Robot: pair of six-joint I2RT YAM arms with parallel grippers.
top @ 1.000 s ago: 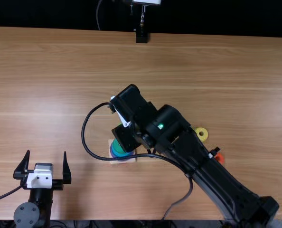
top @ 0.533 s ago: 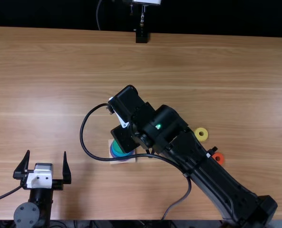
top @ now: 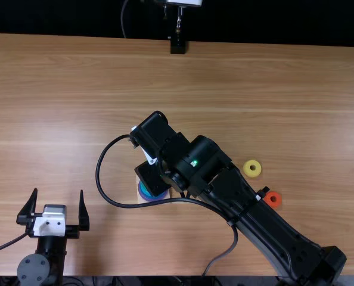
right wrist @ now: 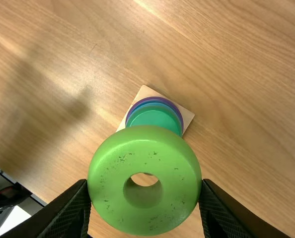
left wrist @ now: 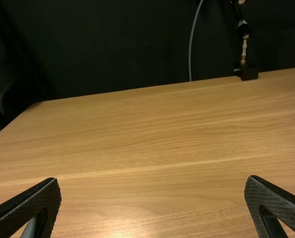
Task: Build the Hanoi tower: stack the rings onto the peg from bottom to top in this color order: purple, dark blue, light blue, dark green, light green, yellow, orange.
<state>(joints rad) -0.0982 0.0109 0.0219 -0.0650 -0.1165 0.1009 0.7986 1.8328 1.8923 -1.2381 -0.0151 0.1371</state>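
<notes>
In the top view my right gripper hangs over the wooden base and its stack. The right wrist view shows my right gripper shut on the light green ring, one finger on each side. Beyond it lies the stack: dark green ring on top, blue and purple rims below, on the base; the peg is hidden. My left gripper is open over the near left table, as is my left gripper in its wrist view.
The yellow ring and the orange ring lie apart on the table, right of the base, close beside the right arm. A black cable loops around the right arm's wrist. A black stand is at the far edge.
My right gripper has moved a little left and toward the table's near edge, covering more of the stack. The yellow and orange rings are more exposed. The left arm has kept still.
</notes>
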